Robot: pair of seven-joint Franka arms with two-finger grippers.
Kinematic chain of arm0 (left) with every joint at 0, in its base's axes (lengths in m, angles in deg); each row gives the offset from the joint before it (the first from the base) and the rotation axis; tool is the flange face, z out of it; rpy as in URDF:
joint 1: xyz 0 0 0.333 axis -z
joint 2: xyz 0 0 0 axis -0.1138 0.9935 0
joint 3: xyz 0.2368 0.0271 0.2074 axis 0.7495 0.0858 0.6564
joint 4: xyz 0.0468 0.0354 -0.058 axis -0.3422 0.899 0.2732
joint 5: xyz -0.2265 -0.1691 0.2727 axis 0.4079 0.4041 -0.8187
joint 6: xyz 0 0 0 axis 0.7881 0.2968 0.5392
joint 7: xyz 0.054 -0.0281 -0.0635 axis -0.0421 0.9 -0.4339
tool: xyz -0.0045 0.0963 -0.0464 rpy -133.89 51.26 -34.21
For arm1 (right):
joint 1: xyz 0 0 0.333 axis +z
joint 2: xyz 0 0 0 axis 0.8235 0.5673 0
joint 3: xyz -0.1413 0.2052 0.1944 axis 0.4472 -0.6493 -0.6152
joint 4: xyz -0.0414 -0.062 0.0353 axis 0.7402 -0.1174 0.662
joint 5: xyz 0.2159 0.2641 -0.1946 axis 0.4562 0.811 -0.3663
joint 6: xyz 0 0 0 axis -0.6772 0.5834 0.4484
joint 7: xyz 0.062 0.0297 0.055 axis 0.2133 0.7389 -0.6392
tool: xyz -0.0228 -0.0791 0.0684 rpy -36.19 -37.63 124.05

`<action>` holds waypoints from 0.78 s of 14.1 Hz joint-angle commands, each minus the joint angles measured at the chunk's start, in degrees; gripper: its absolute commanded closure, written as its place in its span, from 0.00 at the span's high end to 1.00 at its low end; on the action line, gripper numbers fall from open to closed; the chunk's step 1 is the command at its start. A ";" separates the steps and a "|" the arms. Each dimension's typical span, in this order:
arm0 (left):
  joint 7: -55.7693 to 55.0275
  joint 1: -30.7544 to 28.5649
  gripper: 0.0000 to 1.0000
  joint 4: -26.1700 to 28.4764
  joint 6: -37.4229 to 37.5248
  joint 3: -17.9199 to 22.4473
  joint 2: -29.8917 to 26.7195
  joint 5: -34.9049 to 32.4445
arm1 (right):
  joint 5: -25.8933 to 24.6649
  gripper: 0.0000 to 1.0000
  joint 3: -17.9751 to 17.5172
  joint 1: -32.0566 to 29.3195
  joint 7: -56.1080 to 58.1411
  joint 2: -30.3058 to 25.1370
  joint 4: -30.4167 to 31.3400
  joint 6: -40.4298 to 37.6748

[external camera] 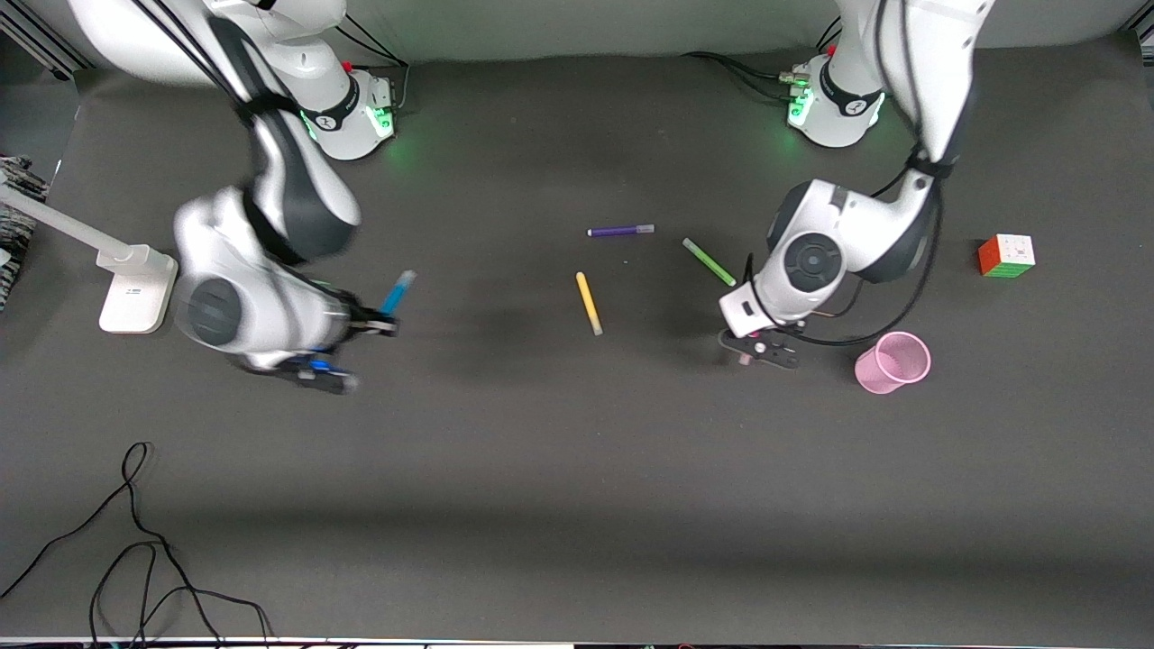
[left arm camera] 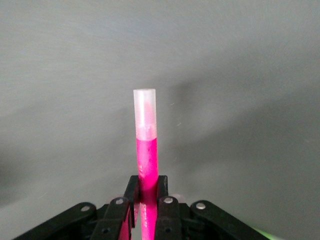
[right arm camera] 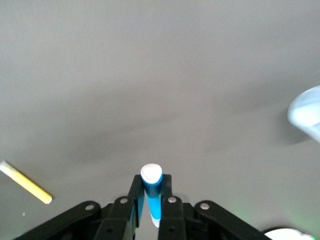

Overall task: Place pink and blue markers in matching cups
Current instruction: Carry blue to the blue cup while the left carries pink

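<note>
My right gripper (external camera: pixel 374 324) is shut on the blue marker (external camera: pixel 398 293) and holds it in the air, pale cap up; the right wrist view shows the marker (right arm camera: pixel 151 192) clamped between the jaws of that gripper (right arm camera: pixel 151 182). A pale blue cup (right arm camera: pixel 306 112) shows blurred at that view's edge; in the front view it is hidden. My left gripper (external camera: pixel 753 347) is shut on the pink marker (left arm camera: pixel 146 160), held roughly level above the bare mat, as the left wrist view shows of the gripper (left arm camera: pixel 146 182). The pink cup (external camera: pixel 892 362) stands on the mat beside the left gripper.
A purple marker (external camera: pixel 620 231), a green marker (external camera: pixel 709 261) and a yellow marker (external camera: pixel 589 303) lie mid-table; the yellow one also shows in the right wrist view (right arm camera: pixel 25 182). A colour cube (external camera: pixel 1006 255) sits at the left arm's end, a white lamp base (external camera: pixel 135 288) at the right arm's end, a black cable (external camera: pixel 135 541) near the front edge.
</note>
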State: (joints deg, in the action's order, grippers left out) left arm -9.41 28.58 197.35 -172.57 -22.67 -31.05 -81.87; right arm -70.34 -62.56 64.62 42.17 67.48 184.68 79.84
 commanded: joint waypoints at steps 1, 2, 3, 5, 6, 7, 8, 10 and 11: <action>-0.30 -2.35 0.08 -6.81 12.04 0.56 -3.76 0.26 | -8.45 0.00 3.07 0.66 6.31 -6.99 4.93 3.62; -0.30 -3.67 0.08 -8.92 15.74 0.55 -4.82 0.87 | -10.05 0.00 4.56 0.66 8.95 -9.62 7.81 6.51; -0.30 -4.99 0.08 -10.94 18.91 0.55 -5.61 2.10 | -10.94 0.00 6.66 0.66 12.37 -12.43 11.58 10.45; -1.27 -8.06 0.08 -14.98 25.93 0.82 -6.93 4.21 | -11.21 0.00 11.23 0.75 20.28 -18.32 22.03 21.86; -1.44 -10.16 0.08 -15.96 28.93 0.82 -8.07 4.22 | -11.21 0.00 12.90 0.75 22.75 -20.52 26.08 25.40; -1.44 -12.45 0.08 -16.41 30.87 0.73 -9.39 4.13 | -11.29 0.00 14.66 0.75 24.60 -22.02 28.91 27.52; -1.27 -14.64 0.08 -16.50 31.67 0.82 -10.44 4.13 | -11.30 0.00 16.42 0.75 26.97 -23.00 31.20 28.94; -0.83 -18.60 0.07 -16.59 32.73 0.91 -10.81 3.43 | -11.30 0.00 19.15 0.75 29.53 -24.58 35.33 32.36; -0.57 -20.01 0.08 -16.50 33.17 0.91 -10.20 2.99 | -11.56 0.00 20.29 0.75 30.15 -25.02 37.88 35.25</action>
State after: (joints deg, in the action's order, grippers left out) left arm -9.85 11.19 180.79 -140.92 -21.31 -41.40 -78.67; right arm -80.51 -44.16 64.63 70.51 45.93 216.48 110.33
